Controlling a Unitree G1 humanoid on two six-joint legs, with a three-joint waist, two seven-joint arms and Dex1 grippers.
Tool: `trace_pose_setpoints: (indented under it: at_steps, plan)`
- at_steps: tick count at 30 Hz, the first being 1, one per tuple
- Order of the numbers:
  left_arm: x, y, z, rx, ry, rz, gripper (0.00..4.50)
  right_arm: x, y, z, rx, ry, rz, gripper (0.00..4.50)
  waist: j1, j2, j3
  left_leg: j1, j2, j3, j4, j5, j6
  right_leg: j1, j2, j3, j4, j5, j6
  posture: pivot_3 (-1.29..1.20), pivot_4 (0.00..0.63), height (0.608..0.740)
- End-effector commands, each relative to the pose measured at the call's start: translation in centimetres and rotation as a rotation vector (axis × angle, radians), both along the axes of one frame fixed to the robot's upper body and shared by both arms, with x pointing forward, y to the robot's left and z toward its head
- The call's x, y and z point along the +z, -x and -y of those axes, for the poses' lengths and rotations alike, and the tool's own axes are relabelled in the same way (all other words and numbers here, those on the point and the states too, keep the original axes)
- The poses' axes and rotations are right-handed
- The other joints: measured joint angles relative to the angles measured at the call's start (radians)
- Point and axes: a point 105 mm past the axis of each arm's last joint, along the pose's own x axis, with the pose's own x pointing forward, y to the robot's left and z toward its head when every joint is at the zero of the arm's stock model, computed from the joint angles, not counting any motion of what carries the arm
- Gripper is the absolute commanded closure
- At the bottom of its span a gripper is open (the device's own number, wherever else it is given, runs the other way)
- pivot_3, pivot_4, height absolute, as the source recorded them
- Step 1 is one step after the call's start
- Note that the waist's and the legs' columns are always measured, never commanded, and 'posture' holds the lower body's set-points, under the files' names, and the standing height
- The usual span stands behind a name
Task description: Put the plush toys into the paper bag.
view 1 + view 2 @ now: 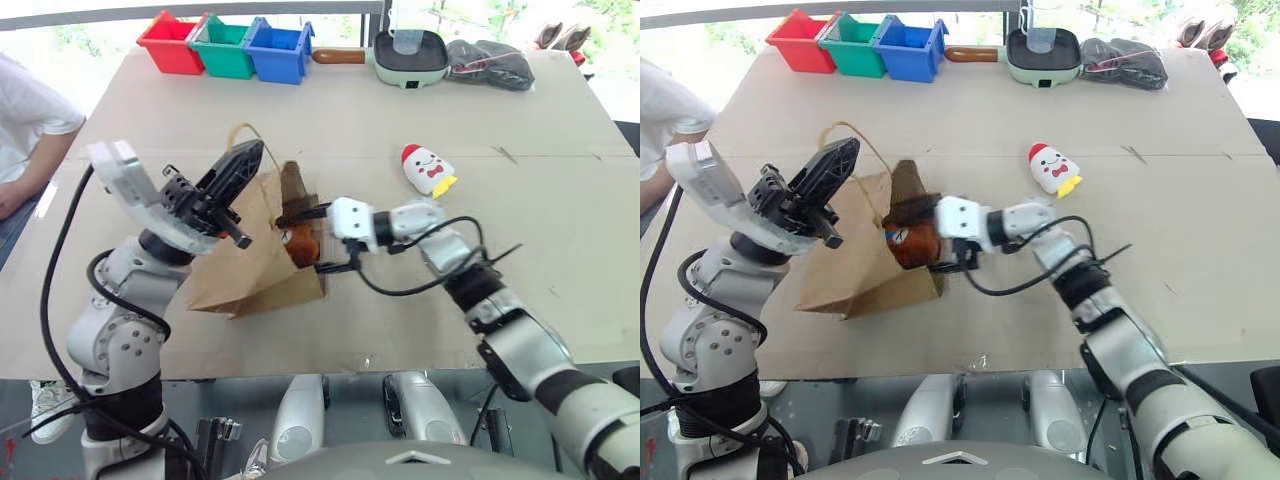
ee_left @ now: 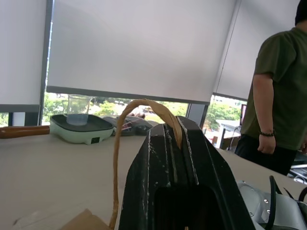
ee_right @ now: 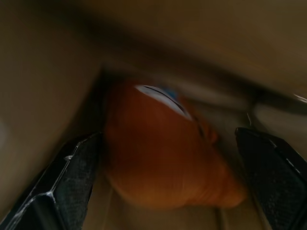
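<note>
Right wrist view: right gripper [image 3: 163, 191] spread wide around brown plush toy [image 3: 163, 158] inside paper bag [image 1: 255, 265], handle [image 2: 139, 108] pinched in closed left gripper [image 1: 235, 175]; hasty withdrawal risks dragging toy back out.

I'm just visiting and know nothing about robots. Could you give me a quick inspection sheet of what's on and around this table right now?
Surface: tan table, mostly bare.
Job's things: paper bag lying on its side; brown plush toy at its mouth; white plush toy lying apart on the table.
Clutter: red, green and blue bins, electric pan holding a clear cup, dark bundle.
Grippers: left gripper shut on the bag handle; right gripper open around the brown toy.
Cables: black cables along both arms.
Surroundings: two people, windows.
</note>
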Motion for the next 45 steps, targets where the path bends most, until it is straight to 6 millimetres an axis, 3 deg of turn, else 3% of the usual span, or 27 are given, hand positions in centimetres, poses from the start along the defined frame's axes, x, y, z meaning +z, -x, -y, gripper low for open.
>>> trace_pose_setpoints:
  at_steps: [1,6,9,12,13,15,16,19,22,24,27,32,35,40,45]
  plan:
    - [0.7,0.8,-0.2,-0.009,0.015,0.048,4.5,4.3,0.0,1.7,-0.099,-0.123,0.028,0.05,-0.002,0.0,0.0,0.0,0.0,0.0,0.0,0.0,0.0,0.0,0.0,0.0,0.0,0.0,0.0,0.0,0.15,0.74]
    - [0.4,0.3,0.2,-0.004,0.018,0.048,4.5,6.3,-1.8,6.8,-0.413,-0.146,0.01,0.05,-0.004,0.0,0.0,0.0,0.001,0.0,0.0,0.0,0.0,0.0,0.001,0.0,0.0,0.0,0.0,0.0,0.15,0.74]
    - [0.3,-0.1,0.5,0.005,0.023,0.045,4.5,6.9,-6.9,10.3,-0.798,-0.163,-0.002,0.05,-0.008,0.0,0.0,0.001,0.0,0.002,0.0,0.0,0.0,0.0,0.001,0.001,0.0,0.0,0.0,0.0,0.15,0.74]
    - [0.4,-0.4,0.9,-0.003,0.029,0.049,4.5,4.8,-10.2,13.0,-1.036,-0.054,-0.049,0.05,-0.005,-0.001,-0.001,0.001,0.0,0.003,0.001,0.0,0.0,0.0,0.002,0.003,0.0,0.0,0.0,0.0,0.15,0.74]
    - [0.5,-0.4,1.1,-0.012,0.033,0.054,4.5,3.1,-11.2,13.9,-1.089,0.029,-0.064,0.43,-0.005,-0.001,-0.001,0.001,0.0,0.002,0.0,0.0,0.0,0.0,0.002,0.003,0.0,0.0,0.0,0.0,0.15,0.74]
    - [0.6,-0.4,1.5,-0.026,0.036,0.058,4.5,1.0,-12.0,14.9,-1.132,0.097,-0.12,0.76,-0.006,-0.001,-0.001,0.0,0.0,0.003,0.0,0.0,0.0,-0.001,0.001,0.003,-0.001,0.0,0.0,0.0,0.15,0.74]
    - [0.7,-0.3,1.6,-0.033,0.037,0.061,4.5,0.6,-12.1,15.2,-1.133,0.118,-0.116,0.96,-0.006,-0.001,-0.001,0.0,0.0,0.004,0.0,0.0,0.0,-0.001,0.001,0.003,-0.002,0.0,0.0,0.0,0.15,0.74]
    - [0.9,0.0,1.8,-0.075,0.037,0.065,4.5,1.2,-12.0,15.3,-1.063,0.114,-0.059,2.39,-0.007,-0.001,-0.001,0.0,0.0,0.004,0.0,0.0,0.0,-0.001,0.001,0.003,-0.002,0.0,0.0,0.0,0.15,0.74]
    - [1.0,0.3,2.2,-0.138,0.039,0.066,4.5,3.1,-10.8,14.4,-0.915,0.025,0.005,3.73,-0.006,-0.001,-0.001,0.0,0.0,0.003,0.0,0.0,0.0,-0.001,0.001,0.003,-0.001,0.0,0.0,0.0,0.15,0.74]
    - [1.0,0.6,2.5,-0.197,0.044,0.062,4.5,5.0,-8.6,12.7,-0.725,-0.038,0.098,4.47,-0.006,-0.001,0.0,0.0,0.0,0.003,0.0,0.0,0.001,0.0,0.001,0.003,-0.002,0.0,0.0,0.0,0.15,0.74]
    - [1.2,0.5,2.6,-0.238,0.048,0.055,4.5,6.9,-4.5,9.8,-0.467,-0.085,0.174,4.47,-0.009,0.0,0.0,-0.001,0.0,0.003,0.0,0.0,0.001,0.0,0.001,0.003,-0.002,0.0,0.0,0.0,0.15,0.74]
    - [1.4,0.1,3.0,-0.277,0.044,0.052,4.5,5.7,-0.6,5.9,-0.19,0.074,0.258,4.47,-0.009,0.001,0.0,0.001,0.001,0.002,0.0,0.0,0.001,0.0,0.003,0.002,0.0,0.0,0.0,0.0,0.15,0.74]
    - [1.3,-0.1,3.8,-0.321,0.026,0.051,4.5,4.7,-0.4,3.3,-0.088,0.151,0.319,4.47,-0.009,0.001,0.0,0.001,0.001,0.002,0.0,0.0,0.0,0.0,0.003,0.002,0.0,0.0,0.0,0.0,0.15,0.74]
    - [0.5,0.0,4.8,-0.364,-0.008,0.045,4.5,4.7,-1.1,-0.6,-0.004,0.151,0.369,4.47,-0.007,0.001,0.0,0.0,0.001,0.002,0.001,0.0,0.0,0.0,0.002,0.002,0.0,0.0,0.0,0.0,0.15,0.74]
    - [-0.8,-0.4,4.3,-0.324,-0.062,0.046,4.5,3.2,1.1,-4.7,0.19,0.122,0.317,4.47,-0.008,0.001,0.001,0.0,0.001,0.001,0.0,0.0,0.0,0.0,0.002,0.001,-0.001,0.0,0.0,0.0,0.15,0.74]
